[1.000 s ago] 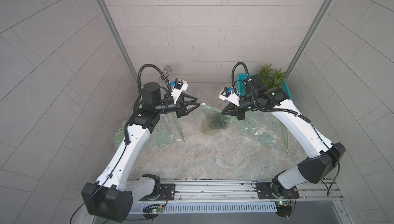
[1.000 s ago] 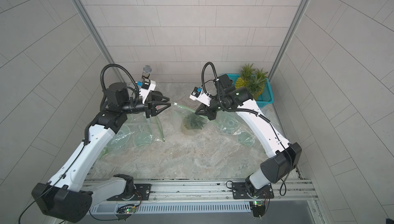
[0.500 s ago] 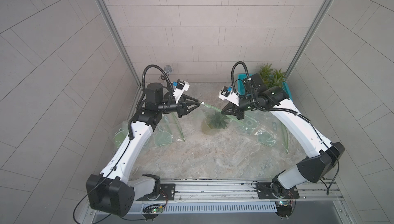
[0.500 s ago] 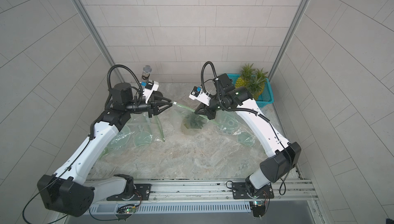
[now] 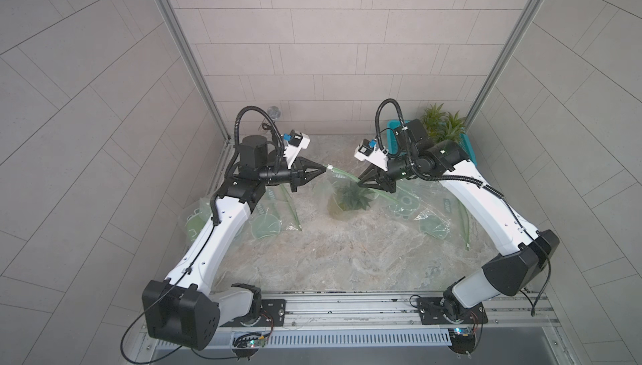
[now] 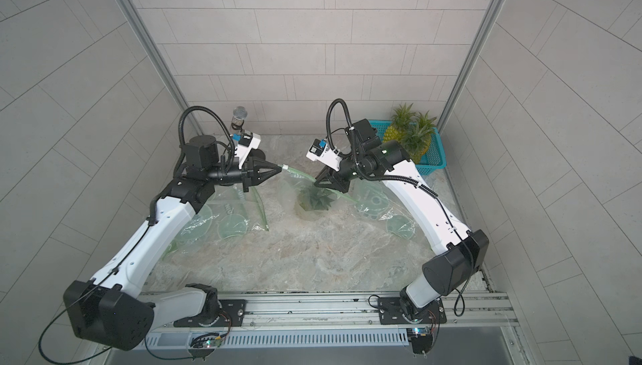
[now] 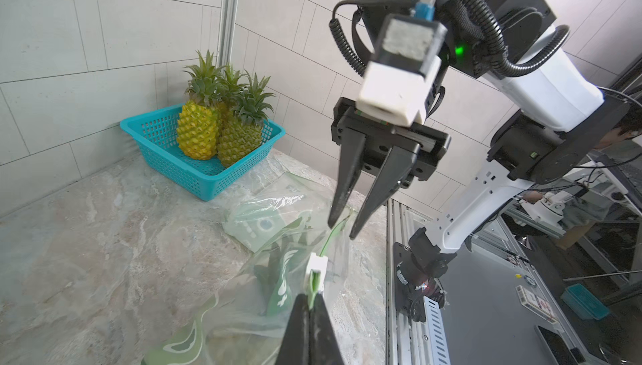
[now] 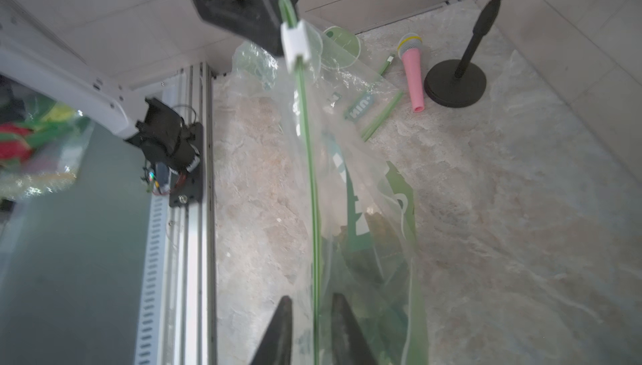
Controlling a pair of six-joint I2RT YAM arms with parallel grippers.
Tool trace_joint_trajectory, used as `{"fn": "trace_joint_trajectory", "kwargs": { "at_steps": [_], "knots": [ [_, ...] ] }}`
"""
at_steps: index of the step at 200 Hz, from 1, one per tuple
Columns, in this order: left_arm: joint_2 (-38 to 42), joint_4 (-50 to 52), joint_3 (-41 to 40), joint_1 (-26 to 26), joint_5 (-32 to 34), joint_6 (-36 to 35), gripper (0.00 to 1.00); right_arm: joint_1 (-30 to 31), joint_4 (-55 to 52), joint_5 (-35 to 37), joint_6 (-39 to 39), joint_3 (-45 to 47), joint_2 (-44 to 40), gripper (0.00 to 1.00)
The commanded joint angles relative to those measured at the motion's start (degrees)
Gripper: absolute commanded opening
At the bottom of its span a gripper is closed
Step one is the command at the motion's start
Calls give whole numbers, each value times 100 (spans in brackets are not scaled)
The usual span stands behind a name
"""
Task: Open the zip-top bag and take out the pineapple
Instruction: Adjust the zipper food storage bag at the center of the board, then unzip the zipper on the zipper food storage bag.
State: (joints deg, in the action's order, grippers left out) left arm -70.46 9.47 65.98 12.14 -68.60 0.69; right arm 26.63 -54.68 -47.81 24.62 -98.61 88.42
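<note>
several loose bags [image 5: 271, 219] surround the zip-top bag [image 8: 364, 207]; left fingers [image 7: 299, 332] pinch its seal [image 8: 309, 158], right fingers [image 7: 349, 172] parted.

Pretty clearly a robotics lab test cell, not a kitchen: two arms [image 5: 215, 238] bolted to an aluminium rail [image 5: 347, 306], plain tiled walls [image 5: 312, 33] framed by metal posts [image 5: 184, 50], a mic [image 6: 239, 114] on a stand, cluttered benches [image 7: 556, 203] with cables past the edge.
</note>
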Motion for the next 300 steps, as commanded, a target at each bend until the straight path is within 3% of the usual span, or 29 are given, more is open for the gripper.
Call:
{"fn": "trace_joint_trajectory", "kwargs": {
  "at_steps": [1, 36, 85, 156, 208, 235, 278, 300],
  "knots": [
    [-8, -230, -48, 32, -328, 58, 0, 118, 1078, -386, -672, 79, -214, 37],
    [50, -340, -157, 26, -365, 142, 0, 387, 2575, -510, -1640, 427, -203, 40],
    [78, -394, -195, 33, -409, 169, 0, 545, 3018, -763, -2028, 106, 256, 39],
    [126, -401, -221, 34, -330, 189, 0, 624, 2915, -991, -2075, -67, 540, 30],
    [156, -370, -225, 17, -197, 177, 0, 625, 2789, -994, -1997, -62, 536, 0],
    [223, -311, -234, 8, 19, 113, 0, 626, 2587, -859, -1856, -29, 520, 0],
    [365, -294, -249, -115, 477, 142, 0, 572, 1961, -22, -1438, -17, 483, 0],
    [467, -592, -352, -244, 722, 425, 0, 526, 1677, 170, -1267, 7, 448, 0]
  ]
}}
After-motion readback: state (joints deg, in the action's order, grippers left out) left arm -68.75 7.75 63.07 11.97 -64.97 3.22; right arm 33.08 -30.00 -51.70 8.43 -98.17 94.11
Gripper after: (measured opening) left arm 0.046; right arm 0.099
